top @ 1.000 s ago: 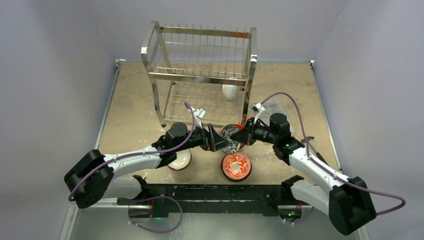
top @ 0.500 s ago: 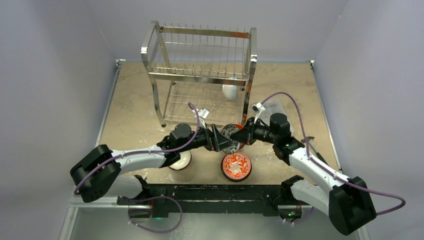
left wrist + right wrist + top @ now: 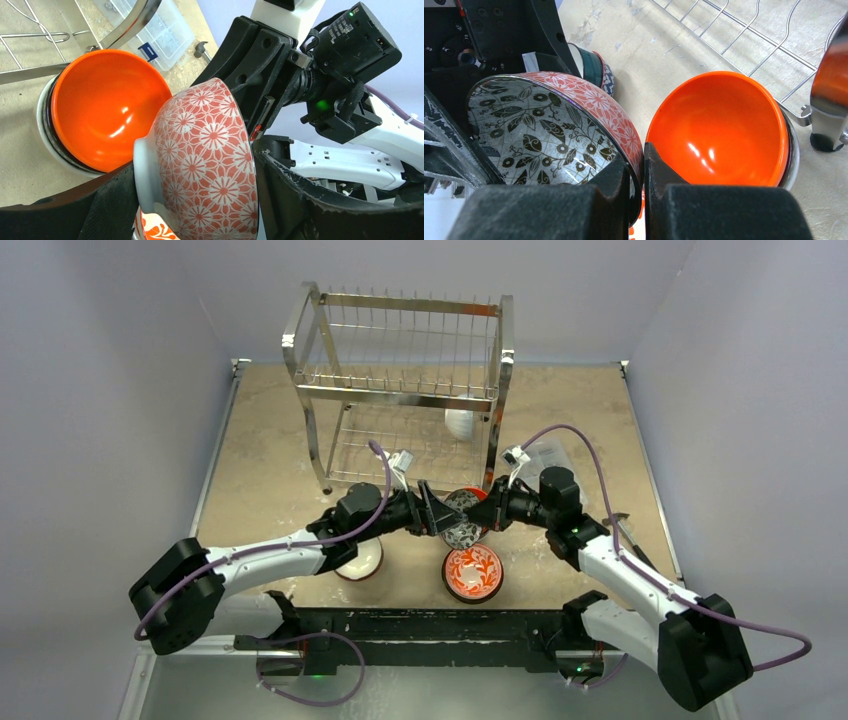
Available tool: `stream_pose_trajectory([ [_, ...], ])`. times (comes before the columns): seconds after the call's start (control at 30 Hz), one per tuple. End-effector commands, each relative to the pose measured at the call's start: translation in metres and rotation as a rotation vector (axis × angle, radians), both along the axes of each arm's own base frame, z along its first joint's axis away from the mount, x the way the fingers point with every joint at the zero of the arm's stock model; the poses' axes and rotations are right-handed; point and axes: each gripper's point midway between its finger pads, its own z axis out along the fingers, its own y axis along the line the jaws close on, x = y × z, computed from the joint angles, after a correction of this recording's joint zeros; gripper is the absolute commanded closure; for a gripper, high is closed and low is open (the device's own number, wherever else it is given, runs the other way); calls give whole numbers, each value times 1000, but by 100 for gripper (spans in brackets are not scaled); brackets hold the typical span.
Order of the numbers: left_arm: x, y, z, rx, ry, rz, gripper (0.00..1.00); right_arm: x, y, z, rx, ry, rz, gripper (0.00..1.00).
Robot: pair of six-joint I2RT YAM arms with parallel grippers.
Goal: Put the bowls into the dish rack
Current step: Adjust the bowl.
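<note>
the floral bowl (image 3: 462,521), red-and-white daisies outside and grey-black leaves inside, hangs on its edge above the desk (image 3: 270,440), just in front of the dish rack (image 3: 400,390) and not in it. the right fingers (image 3: 574,212) are pressed together on its rim, one inside and one outside, pinching it. the left fingers (image 3: 310,210) come from the other side and stand spread with the bowl between them, one by its white foot and one by its rim; i cannot tell whether they press on it.

right behind it, by the rack's front right leg, a glossy orange bowl (image 3: 107,107) sits tilted, nested in another bowl. a red bowl with white swirls (image 3: 472,572) stands on the desk below the held one, nearer the arms, and a white-rimmed bowl (image 3: 362,562) shows partly under the left arm. one white bowl (image 3: 460,424) is on edge in the rack's lower tier, at its right end. a clear plastic box (image 3: 548,455) lies to the right of the rack.
</note>
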Motion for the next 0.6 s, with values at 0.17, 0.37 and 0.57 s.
stream_pose_trajectory([
  [0.17, 0, -3, 16, 18, -12, 23, 10, 13, 2, 32, 36, -96, -18, 100],
  [0.37, -3, 1, 14, 17, -5, 36, 9, 13, 2, 30, 35, -89, -22, 100],
  [0.57, -10, -12, 16, -29, 2, -13, 17, 14, 3, 28, 32, -85, -21, 100],
])
